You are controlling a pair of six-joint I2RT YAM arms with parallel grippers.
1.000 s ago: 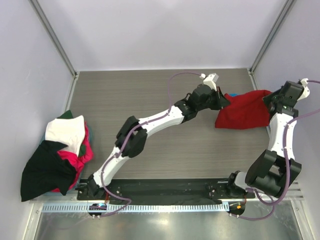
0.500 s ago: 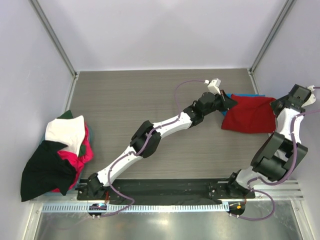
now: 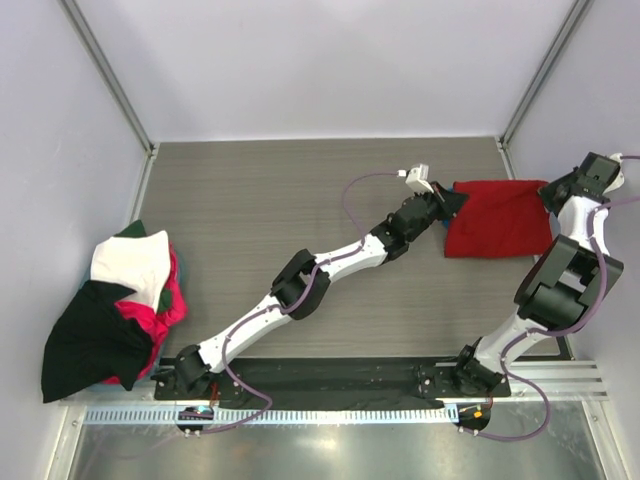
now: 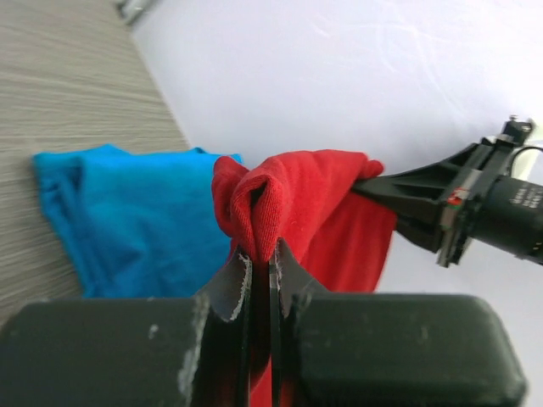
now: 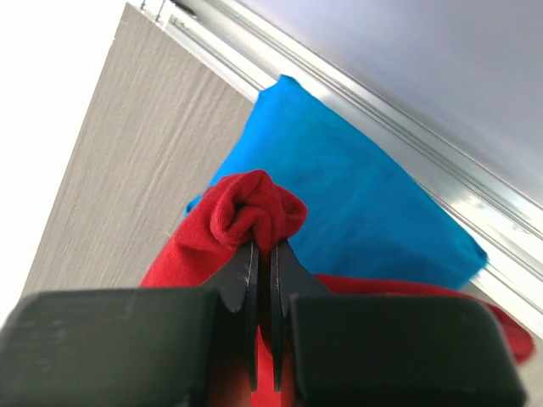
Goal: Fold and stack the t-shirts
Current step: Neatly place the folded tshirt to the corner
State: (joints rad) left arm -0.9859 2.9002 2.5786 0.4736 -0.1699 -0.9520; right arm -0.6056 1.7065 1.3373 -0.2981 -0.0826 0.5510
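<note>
Two grippers hold the red t-shirt (image 3: 497,218) at two o'clock on the table (image 3: 280,220), with the left gripper (image 3: 447,204) at its nine and the right gripper (image 3: 550,194) at three.

Left wrist: jaws clamped on bunched red, blue t-shirt (image 4: 127,212) at nine.

Right wrist: same pinch.

Light, limp cloth, I'd guess; corners suit gripping.
</note>
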